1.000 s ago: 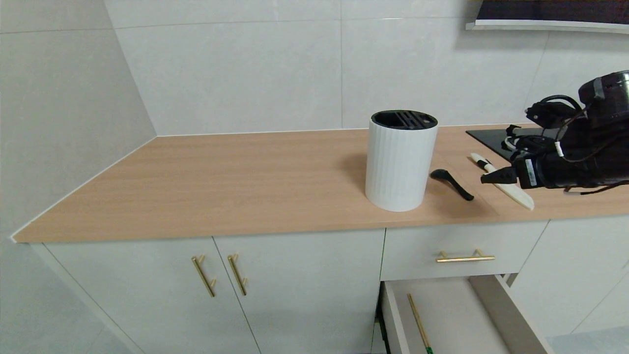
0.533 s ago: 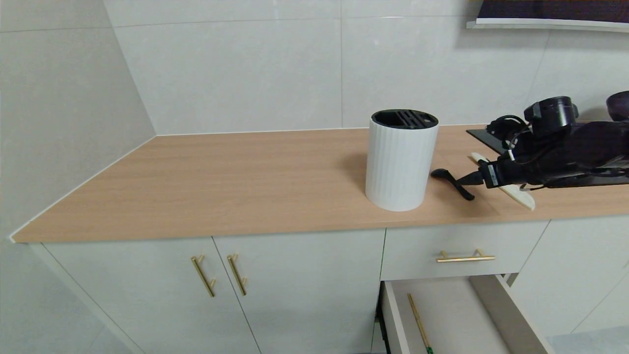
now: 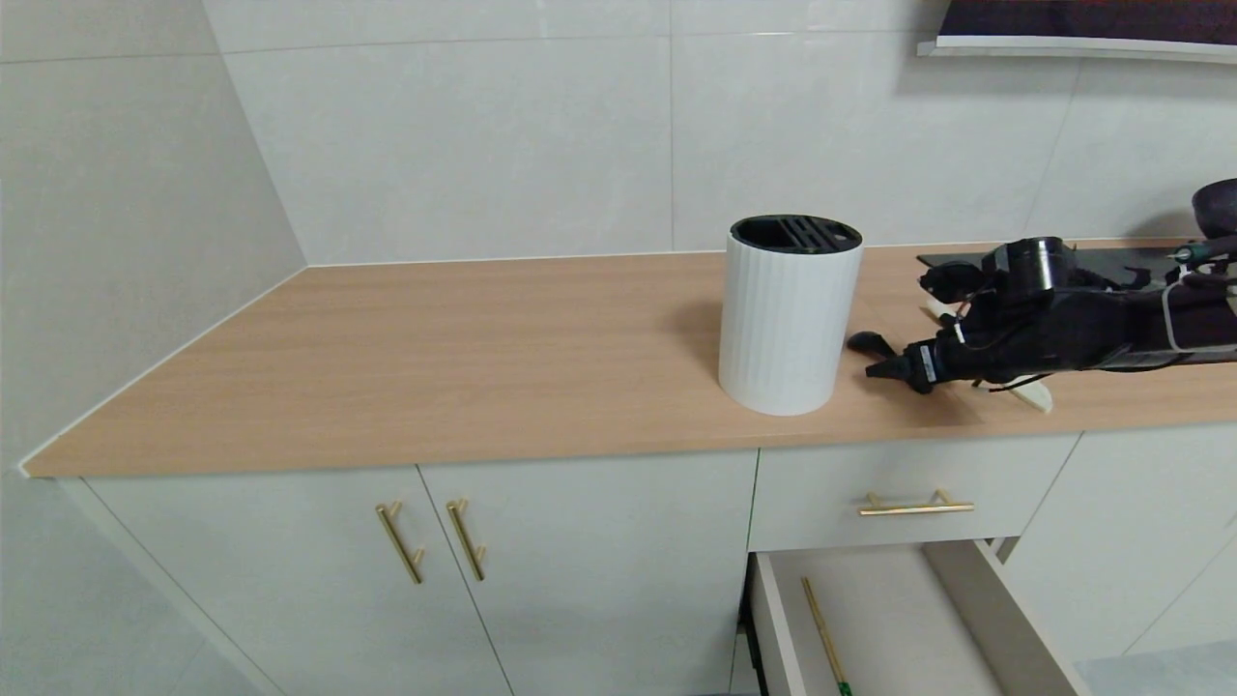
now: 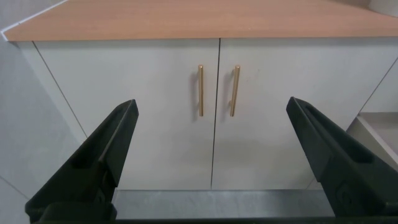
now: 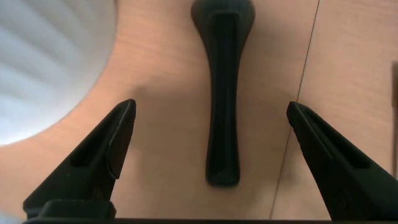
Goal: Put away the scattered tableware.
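Observation:
A black spoon (image 5: 222, 93) lies flat on the wooden counter (image 3: 483, 358), just right of a white ribbed utensil holder (image 3: 790, 319) with a black slotted top. My right gripper (image 3: 894, 367) hovers low over the spoon's handle, open, with one finger on each side of it (image 5: 210, 109). In the head view only the spoon's bowl end (image 3: 863, 340) shows past the gripper. A white knife (image 3: 1035, 396) lies under the right arm, mostly hidden. My left gripper (image 4: 211, 106) is open and holds nothing, down in front of the cabinet doors.
A lower drawer (image 3: 952, 580) stands open under the counter with chopsticks (image 3: 821, 628) inside. A black cooktop (image 3: 952, 261) sits at the back right. The holder's wall (image 5: 43, 62) stands close beside the right gripper. Two gold door handles (image 4: 217, 90) face the left wrist.
My right arm has swung left and down, from above the white knife to over the black spoon. The holder, spoon and drawer have not moved.

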Tool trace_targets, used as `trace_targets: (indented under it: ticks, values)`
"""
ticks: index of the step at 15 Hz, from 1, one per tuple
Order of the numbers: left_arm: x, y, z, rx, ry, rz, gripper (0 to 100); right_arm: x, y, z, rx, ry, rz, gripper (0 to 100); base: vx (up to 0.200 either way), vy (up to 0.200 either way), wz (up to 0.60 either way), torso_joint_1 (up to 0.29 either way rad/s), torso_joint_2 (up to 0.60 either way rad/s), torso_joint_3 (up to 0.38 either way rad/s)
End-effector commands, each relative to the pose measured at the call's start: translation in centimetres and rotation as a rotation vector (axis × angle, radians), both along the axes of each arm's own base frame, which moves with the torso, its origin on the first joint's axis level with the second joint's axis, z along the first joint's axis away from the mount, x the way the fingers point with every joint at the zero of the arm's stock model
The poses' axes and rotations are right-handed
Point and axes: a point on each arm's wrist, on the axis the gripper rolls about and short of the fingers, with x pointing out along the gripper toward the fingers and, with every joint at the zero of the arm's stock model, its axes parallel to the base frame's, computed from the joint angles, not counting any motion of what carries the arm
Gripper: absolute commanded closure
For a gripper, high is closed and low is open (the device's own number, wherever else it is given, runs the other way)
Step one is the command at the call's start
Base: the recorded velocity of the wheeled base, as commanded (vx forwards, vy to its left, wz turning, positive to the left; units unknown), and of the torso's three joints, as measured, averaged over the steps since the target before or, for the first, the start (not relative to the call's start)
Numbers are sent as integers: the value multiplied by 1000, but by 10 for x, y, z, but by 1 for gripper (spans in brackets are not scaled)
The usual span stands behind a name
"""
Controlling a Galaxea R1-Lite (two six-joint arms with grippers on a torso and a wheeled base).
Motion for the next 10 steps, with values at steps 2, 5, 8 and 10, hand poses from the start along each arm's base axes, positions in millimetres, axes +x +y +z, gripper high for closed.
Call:
trace_targets:
  ticks: [2,5,8,10]
  values:
    - [0,0,0,0,0,0,0,9,3,-14,0,-13,5,0,0,0,0,0,0,0]
    - [0,0,0,0,0,0,0,11,3,-17,2,-22,6,100,0,0,0,0,0,0]
    - [0,0,0,0,0,0,0,14,3,-24,3,-8,7,100,0,0,0,0,0,0]
    - [0,0,0,0,0,0,0,15,3,-27,1,-1,8,100,0,0,0,0,0,0]
